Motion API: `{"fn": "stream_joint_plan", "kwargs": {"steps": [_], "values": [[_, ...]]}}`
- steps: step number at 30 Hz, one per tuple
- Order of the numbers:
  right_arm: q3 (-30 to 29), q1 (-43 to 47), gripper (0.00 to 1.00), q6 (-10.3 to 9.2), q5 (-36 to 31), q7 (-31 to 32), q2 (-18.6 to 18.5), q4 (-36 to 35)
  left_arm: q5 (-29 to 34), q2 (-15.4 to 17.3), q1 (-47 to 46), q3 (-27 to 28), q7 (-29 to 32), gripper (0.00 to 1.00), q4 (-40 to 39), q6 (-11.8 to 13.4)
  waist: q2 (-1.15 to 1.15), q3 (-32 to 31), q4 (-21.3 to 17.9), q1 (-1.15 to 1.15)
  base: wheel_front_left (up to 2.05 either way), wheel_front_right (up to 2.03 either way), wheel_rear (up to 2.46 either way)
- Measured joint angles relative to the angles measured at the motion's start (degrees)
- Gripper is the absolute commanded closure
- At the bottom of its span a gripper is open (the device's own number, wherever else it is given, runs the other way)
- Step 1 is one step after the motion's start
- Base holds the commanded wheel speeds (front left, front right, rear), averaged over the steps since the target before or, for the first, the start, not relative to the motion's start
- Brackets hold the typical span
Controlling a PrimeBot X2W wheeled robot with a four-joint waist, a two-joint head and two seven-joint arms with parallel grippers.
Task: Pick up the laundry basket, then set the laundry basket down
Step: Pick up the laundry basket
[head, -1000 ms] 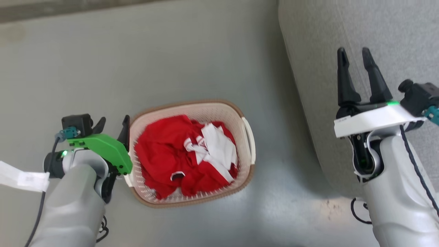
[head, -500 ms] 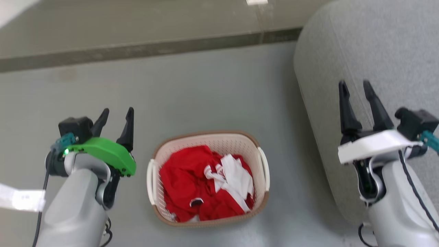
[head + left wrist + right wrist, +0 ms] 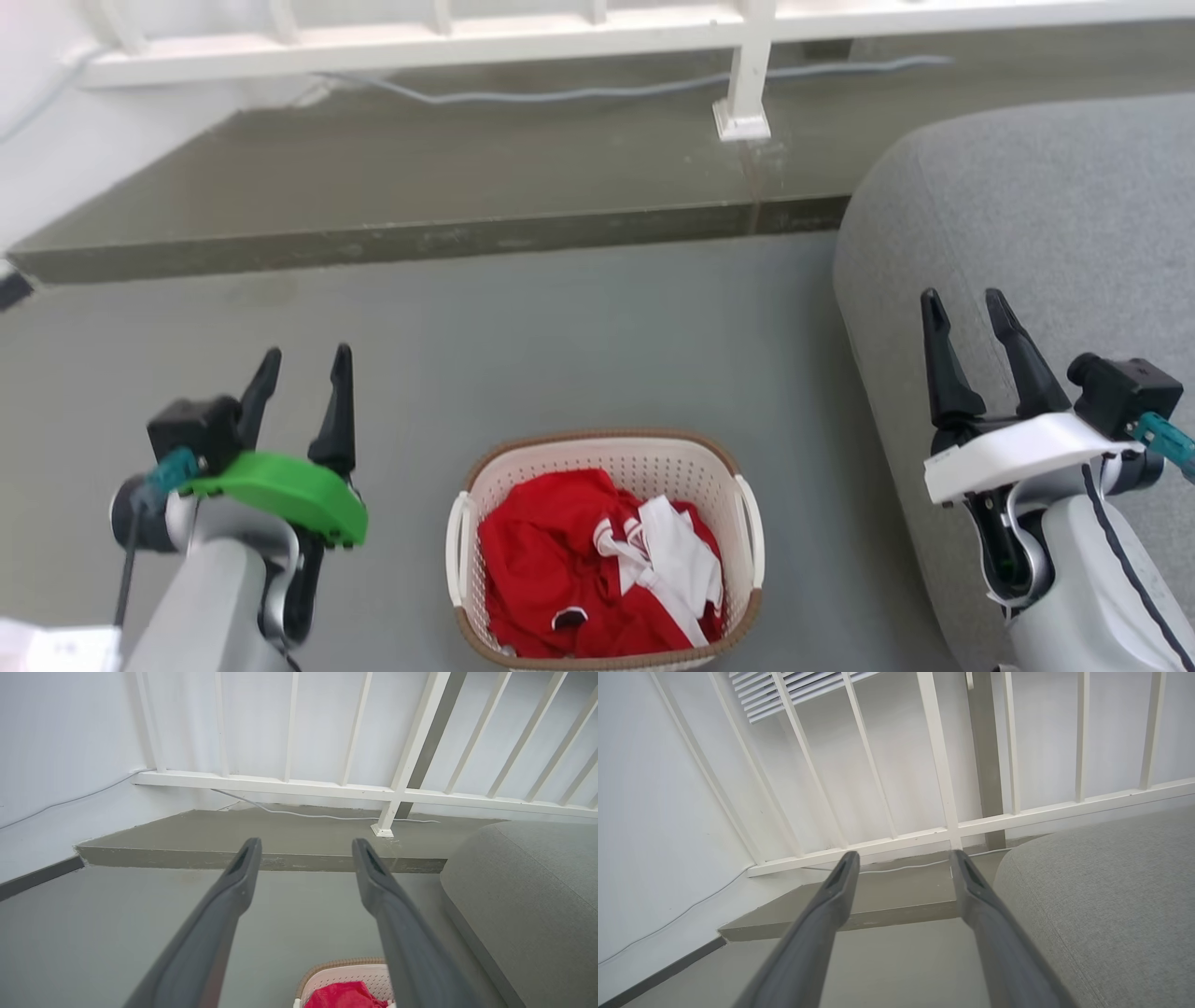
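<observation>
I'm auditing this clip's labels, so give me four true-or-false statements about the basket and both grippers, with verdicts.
1. The laundry basket stands on the grey floor. True.
2. The left gripper grips the basket. False: it is open and apart from the basket.
3. The basket holds red and white clothes. True.
4. The right gripper is shut. False: it is open and empty.

We can read no text, number or brand: the small label [image 3: 943,455] on the white housing of the right gripper [image 3: 962,301] and the white tag [image 3: 47,646] at the head view's lower left are too blurred.
</observation>
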Motion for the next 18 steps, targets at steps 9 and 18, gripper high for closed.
{"fn": "stream_joint_plan", "kwargs": {"steps": [9, 18], "values": [[-0.3, 0.9, 0.0, 0.0, -0.2, 0.0, -0.4, -0.6, 2.4, -0.3, 5.6, 2.1, 0.0, 0.0, -5.4, 0.5, 0.0, -1.7, 0.5, 0.0, 0.0, 0.0, 0.0], [-0.2, 1.8, 0.0, 0.0, -1.5, 0.0, -1.3, -0.8, 5.0, -1.7, 9.0, 3.7, 0.0, 0.0, -9.6, 0.7, 0.0, -1.7, 0.3, 0.0, 0.0, 0.0, 0.0]]}}
